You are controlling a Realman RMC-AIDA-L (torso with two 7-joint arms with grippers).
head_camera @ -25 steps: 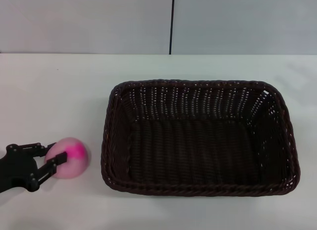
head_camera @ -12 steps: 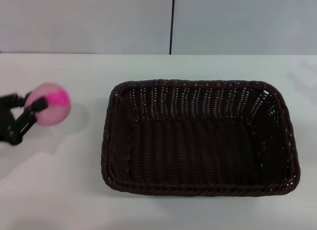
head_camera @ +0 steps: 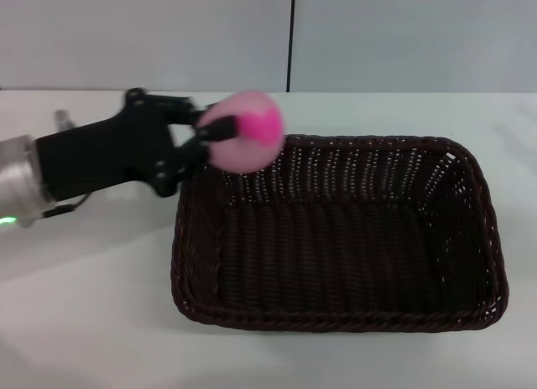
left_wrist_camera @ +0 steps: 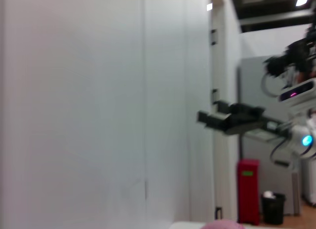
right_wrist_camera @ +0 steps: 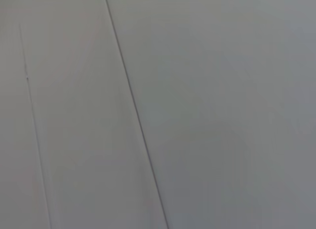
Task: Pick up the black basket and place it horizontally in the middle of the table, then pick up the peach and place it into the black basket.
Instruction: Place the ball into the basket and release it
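The peach was up in the air, clamped between the fingers of the left gripper, over the far left corner of the black basket. Its magenta patch faced up and toward the basket's side. Only the head view showed this grasp, together with the dark gripper body and the silver forearm reaching in from the robot's left. The left wrist view caught just a pink sliver of the peach at its edge; the rest was a pale wall panel, the right gripper, a red bin and a small black bin farther off. The right wrist view held nothing but a plain grey panel with thin seams, and the right gripper was in sight only in the left wrist view.

A second earlier the peach sat on the table well left of the basket, near the front edge, with the fingers closed around it. Half a second earlier it had been lifted and carried back along the left side. By this moment it had crossed to the basket's rim.

The basket lay lengthwise across the middle of the table, unmoved through all three head frames. Bare white tabletop ran along its left side and front, and a strip lay behind it up to the wall.
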